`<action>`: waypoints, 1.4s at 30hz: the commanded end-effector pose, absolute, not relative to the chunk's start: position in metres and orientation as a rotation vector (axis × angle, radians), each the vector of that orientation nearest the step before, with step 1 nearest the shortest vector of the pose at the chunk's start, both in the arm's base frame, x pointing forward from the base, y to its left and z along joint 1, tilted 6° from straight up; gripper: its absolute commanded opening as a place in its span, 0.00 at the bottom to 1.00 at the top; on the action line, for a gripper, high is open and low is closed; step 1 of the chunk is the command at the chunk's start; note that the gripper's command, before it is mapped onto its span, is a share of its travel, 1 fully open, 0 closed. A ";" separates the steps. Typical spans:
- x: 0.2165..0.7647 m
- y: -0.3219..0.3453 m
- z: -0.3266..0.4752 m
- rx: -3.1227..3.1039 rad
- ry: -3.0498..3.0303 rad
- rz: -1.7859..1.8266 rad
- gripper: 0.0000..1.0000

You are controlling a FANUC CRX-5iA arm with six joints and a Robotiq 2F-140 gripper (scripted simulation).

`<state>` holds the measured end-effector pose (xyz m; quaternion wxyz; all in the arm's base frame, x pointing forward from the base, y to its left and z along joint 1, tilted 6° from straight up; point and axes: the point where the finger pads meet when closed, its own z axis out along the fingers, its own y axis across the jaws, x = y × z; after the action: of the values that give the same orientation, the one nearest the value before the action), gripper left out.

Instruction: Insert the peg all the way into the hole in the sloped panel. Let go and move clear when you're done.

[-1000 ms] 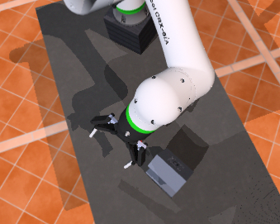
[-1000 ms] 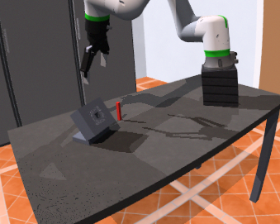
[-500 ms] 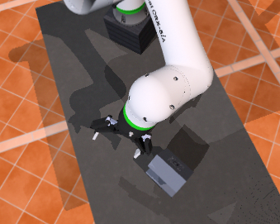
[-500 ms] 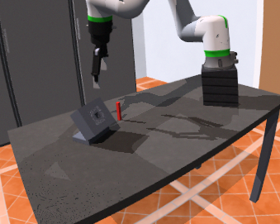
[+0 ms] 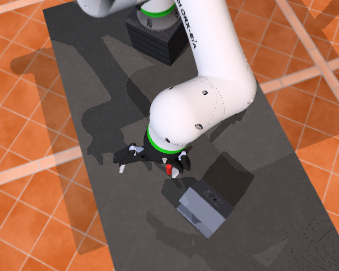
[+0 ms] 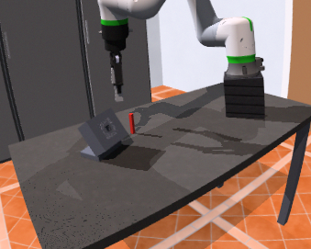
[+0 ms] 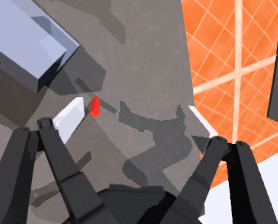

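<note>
In the top view my wrist leaves both my fingers and the red peg in sight. The wrist view's upper-left edge cuts off the sloped panel, so its hole stays out of sight there.
</note>
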<state>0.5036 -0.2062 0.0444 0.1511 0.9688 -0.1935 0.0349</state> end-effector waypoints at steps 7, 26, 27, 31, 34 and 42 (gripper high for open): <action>0.499 -0.193 0.036 2.876 -0.308 0.063 1.00; 0.492 -0.161 0.019 2.991 0.276 0.048 1.00; 0.492 -0.159 0.018 2.994 0.313 0.050 1.00; 0.491 -0.151 0.015 2.999 0.460 0.060 1.00; 0.490 -0.146 0.013 2.999 0.552 0.069 1.00; 0.491 -0.145 0.007 2.998 0.569 0.071 1.00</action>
<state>0.4903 -0.1449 0.0091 0.0447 0.9812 0.1861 0.0230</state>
